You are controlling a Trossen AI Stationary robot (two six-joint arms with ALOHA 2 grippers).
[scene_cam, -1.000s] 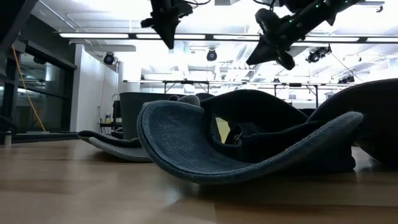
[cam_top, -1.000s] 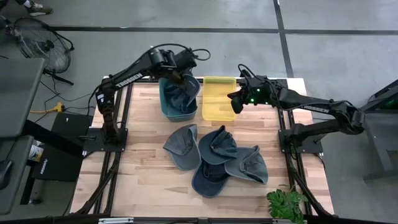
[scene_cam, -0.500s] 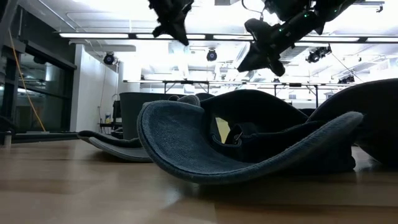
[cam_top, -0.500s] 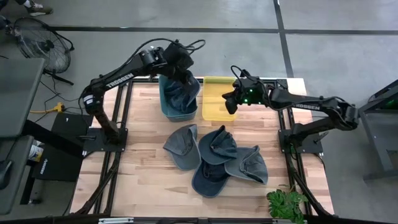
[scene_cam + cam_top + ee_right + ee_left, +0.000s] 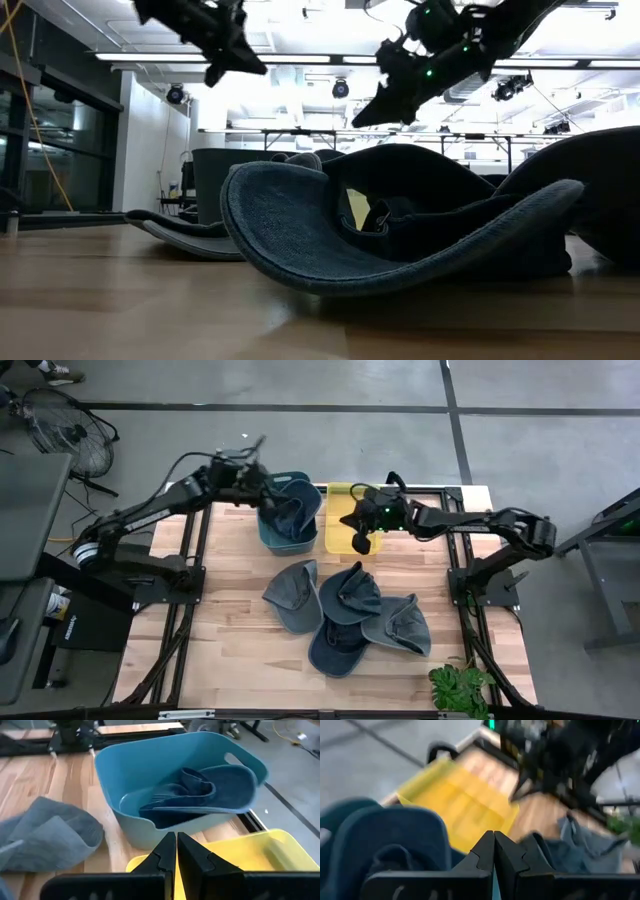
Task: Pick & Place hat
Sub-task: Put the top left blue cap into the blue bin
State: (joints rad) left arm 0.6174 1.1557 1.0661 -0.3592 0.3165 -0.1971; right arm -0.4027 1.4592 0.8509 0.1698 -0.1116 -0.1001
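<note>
A blue bin (image 5: 290, 528) at the table's far side holds one dark blue hat (image 5: 200, 795), which lies on the bin's floor and leans on its wall. A yellow bin (image 5: 350, 500) stands beside it on the right. Several more blue hats (image 5: 345, 610) lie in a loose heap on the wooden table, brims curving up off the boards. My left gripper (image 5: 262, 482) is shut and holds nothing, hovering at the blue bin's left rim and pointing across it. My right gripper (image 5: 352, 530) is shut with nothing in it, above the yellow bin and pointing toward the blue bin.
The nearest hat (image 5: 400, 230) fills the low view's foreground. A grey-blue hat (image 5: 45, 835) lies just in front of the blue bin. A green plant (image 5: 460, 688) sits at the near right corner. Bare boards (image 5: 230, 650) lie at the near left.
My left gripper has barely moved at the blue bin, only tipping from pointing steeply down toward level. My right gripper has moved left and down over the yellow bin and rolled about its own axis. Both stay shut; the hats have not moved.
</note>
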